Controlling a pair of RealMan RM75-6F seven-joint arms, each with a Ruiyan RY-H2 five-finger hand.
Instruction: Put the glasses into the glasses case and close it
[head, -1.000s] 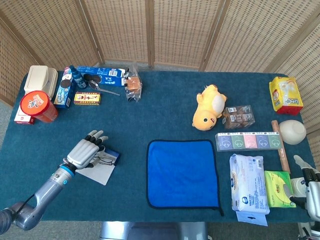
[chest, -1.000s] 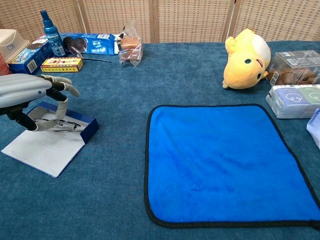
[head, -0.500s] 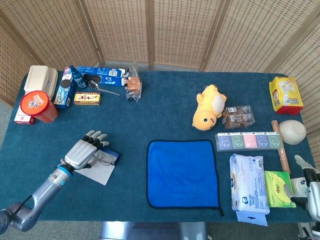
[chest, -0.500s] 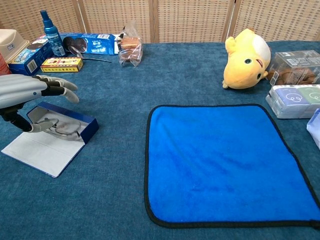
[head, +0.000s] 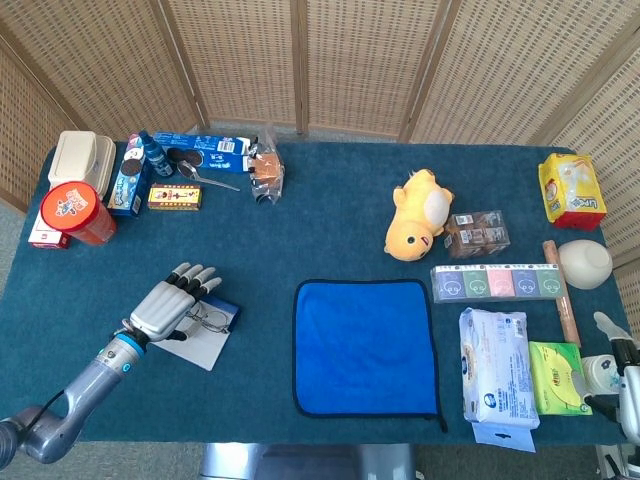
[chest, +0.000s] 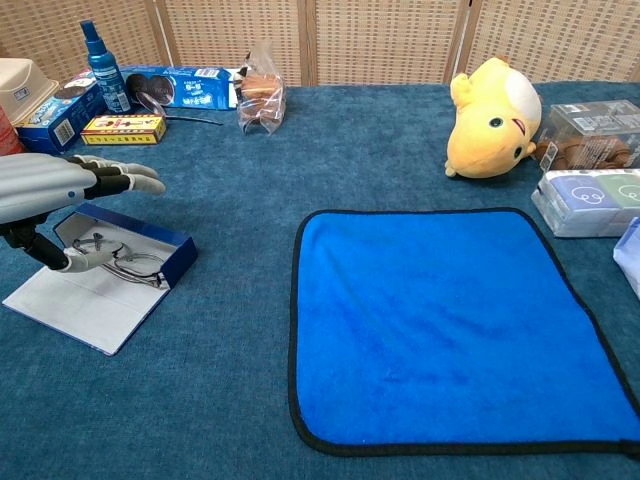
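The glasses (chest: 125, 262) lay folded inside the open glasses case (chest: 150, 258), a shallow blue tray near the table's (head: 300, 230) left front area, with its pale lid flap (chest: 75, 305) spread flat on the cloth toward the robot. The left hand (chest: 55, 185) was above the case's left part, its fingers (chest: 135, 180) stretched out nearly straight over the tray and well apart from the thumb (chest: 80, 260). The thumb reached down beside the left end of the glasses; whether it touched the frame could not be told from either view, and the hand had nothing clasped in it. In the head view the same hand (head: 170, 303) covered the case's left half. The right hand (head: 622, 385) sat at the table's right front corner, only partly in view, so its grasp could not be judged. A blue cloth (head: 365, 345) lay flat to the right of the case, well apart from it.
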